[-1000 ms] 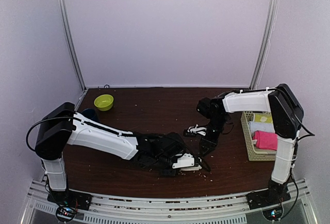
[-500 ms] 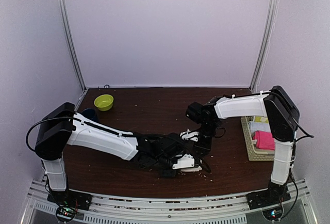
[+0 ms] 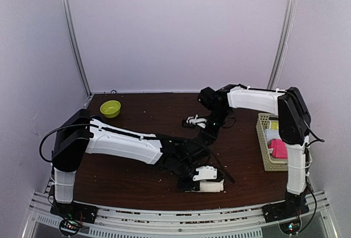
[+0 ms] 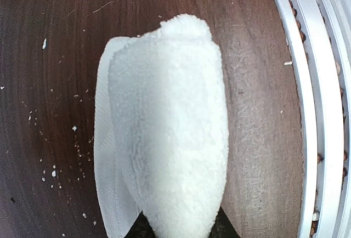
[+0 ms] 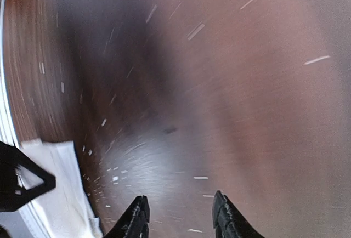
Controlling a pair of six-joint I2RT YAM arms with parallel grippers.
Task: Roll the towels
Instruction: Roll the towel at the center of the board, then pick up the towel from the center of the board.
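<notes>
In the basket (image 3: 262, 151), a pink towel (image 3: 278, 148)

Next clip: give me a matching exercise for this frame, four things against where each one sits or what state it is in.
Things:
1. green bowl
2. pink towel
3. off-white towel
4. right tool

Places or states:
A. open and empty, above the table
B. in the basket on the right
C. rolled, held in the left tool near the front edge
D. far left corner of the table

Pairs: 1-D, 2-B, 3-C, 4-A.
</notes>
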